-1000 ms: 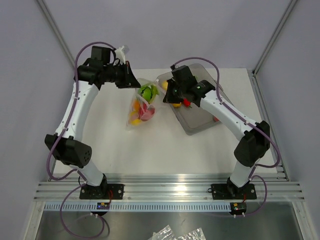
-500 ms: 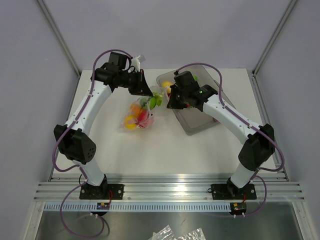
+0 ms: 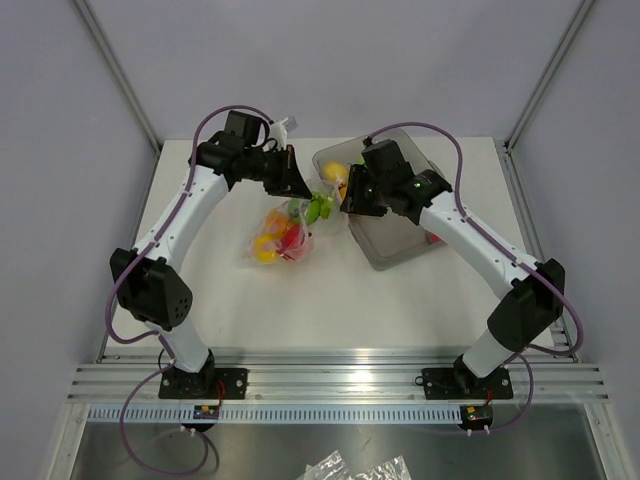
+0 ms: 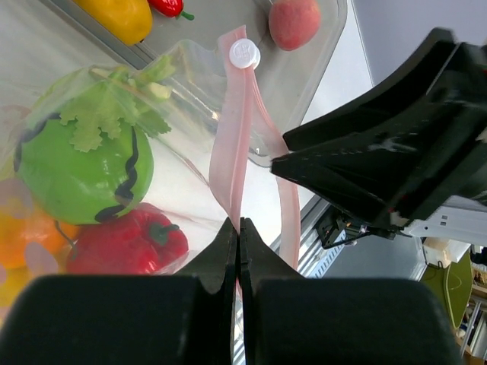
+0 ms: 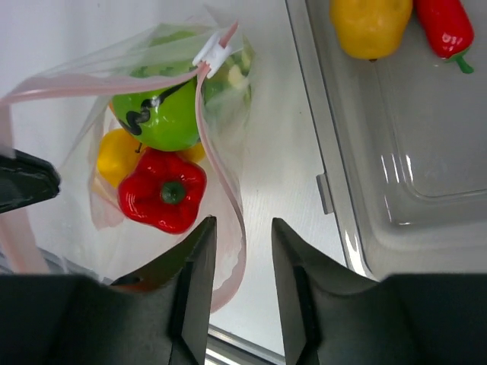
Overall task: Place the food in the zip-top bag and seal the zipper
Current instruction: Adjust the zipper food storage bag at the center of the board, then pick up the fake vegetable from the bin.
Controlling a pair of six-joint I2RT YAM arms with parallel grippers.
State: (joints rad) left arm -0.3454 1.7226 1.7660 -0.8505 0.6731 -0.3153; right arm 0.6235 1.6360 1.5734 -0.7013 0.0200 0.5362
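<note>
Near the bench's middle, the zip-top bag (image 3: pixel 280 238) holds some food (image 5: pixel 162 190), left gripper (image 4: pixel 238 226) pinching its unsealed zipper (image 4: pixel 232 152), right gripper (image 5: pixel 243 225) spread empty; yellow pepper (image 5: pixel 370 23), chilli (image 5: pixel 445 26), peach (image 4: pixel 294 21) lie unbagged in tray (image 5: pixel 396 182).

In the left wrist view, the lower run of the zipper (image 4: pixel 228 163) was hidden between the pressed-together fingers (image 4: pixel 217 262) of the left gripper (image 4: pixel 238 232). A yellow fruit (image 4: pixel 118 11), a red chilli (image 4: pixel 171 6) and a peach (image 4: pixel 294 21) were cut off by the top edge, and the right gripper (image 4: pixel 280 152) by the right edge. In the right wrist view, a yellow piece (image 5: pixel 118 156) in the zip-top bag (image 5: pixel 72 122) was half covered by a green one (image 5: pixel 156 114) and a red pepper (image 5: pixel 162 190). From above, the tray (image 3: pixel 395 250) was largely hidden under the right arm (image 3: pixel 470 235), and the zipper could not be made out.
</note>
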